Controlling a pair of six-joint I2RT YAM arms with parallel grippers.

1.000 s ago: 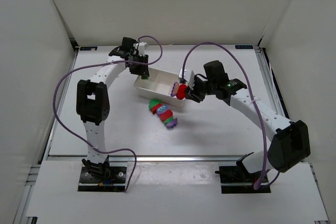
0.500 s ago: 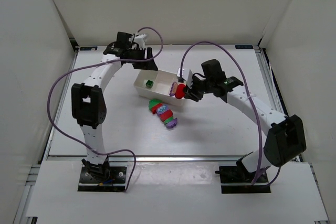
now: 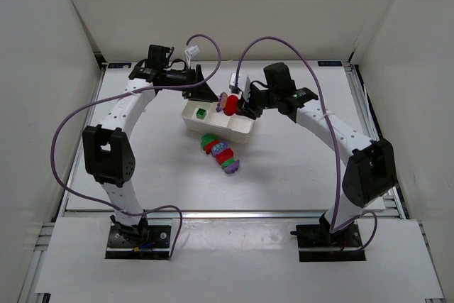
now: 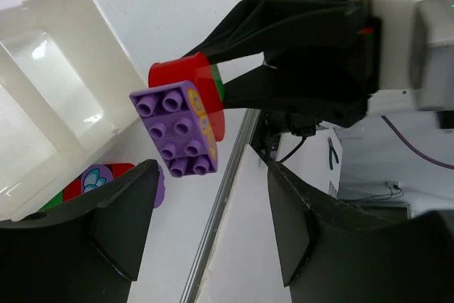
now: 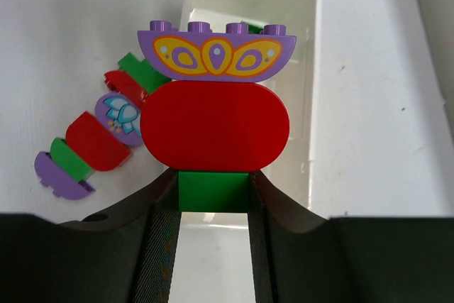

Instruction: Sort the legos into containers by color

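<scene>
Tabletop [image 3: 298,168] — legos [image 3: 221,154] near tray [image 3: 213,128].

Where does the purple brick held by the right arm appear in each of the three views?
Top external: centre, purple brick by the tray's far wall, at the end of the held stack.
Left wrist: centre-left, studs toward the camera, on the red brick.
Right wrist: top centre, above the red brick.
Shared landmark: the tray.

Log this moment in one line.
right pincer: shut on brick stack | left pincer: open, empty | green brick: in tray
</scene>
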